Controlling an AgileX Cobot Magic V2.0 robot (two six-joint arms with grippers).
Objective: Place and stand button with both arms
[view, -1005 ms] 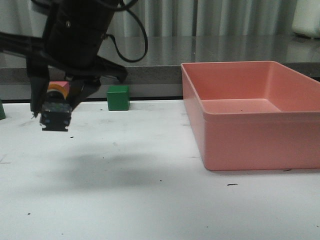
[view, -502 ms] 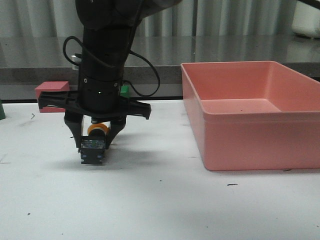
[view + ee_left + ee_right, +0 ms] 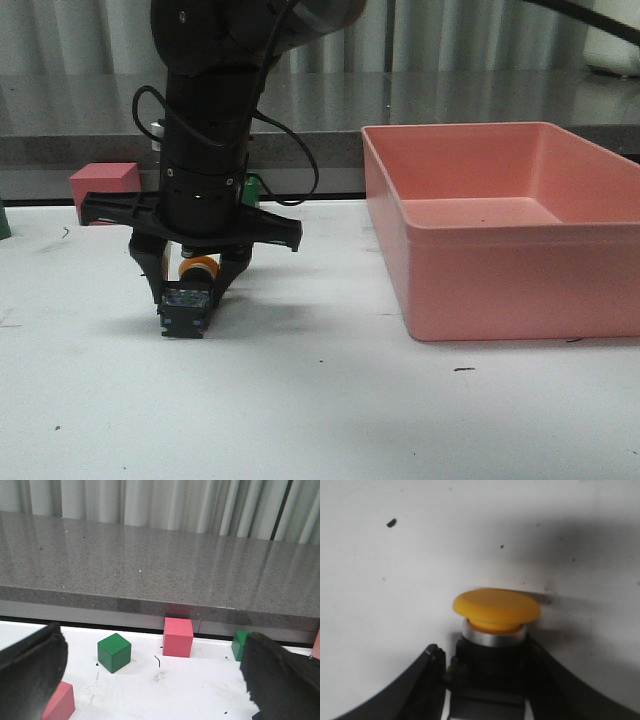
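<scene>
Here we are holding the button (image 3: pixel 186 297) in our right pincer (image 3: pixel 188 292), the two fingers pinching its black base from either side while the yellow cap points away toward the back of the tabletop (image 3: pixel 320 400). In the front view the base is sitting at or just above the white surface; we cannot tell whether it is touching. In the right wrist view the cap (image 3: pixel 496 608) is showing clear of the fingers (image 3: pixel 420 680), with its silver collar just behind it, so we are gripping only the blocky base. That grip is leaving the cap free, which, in our judgement, suits a later step of tipping the button up onto its base.

We are bringing it down left of the pink bin (image 3: pixel 510 225), well apart from its wall, probably so that both arms have room around it. The green cube (image 3: pixel 250 183) and the pink cube (image 3: pixel 105 185) are lying farther back, near the rear edge.

Our left pincer (image 3: pixel 150 680) is spread wide with nothing between its fingers, as the left wrist view is showing, and it is looking across the tabletop at several cubes. We judge the placing step nearly done and the standing step not yet begun.
</scene>
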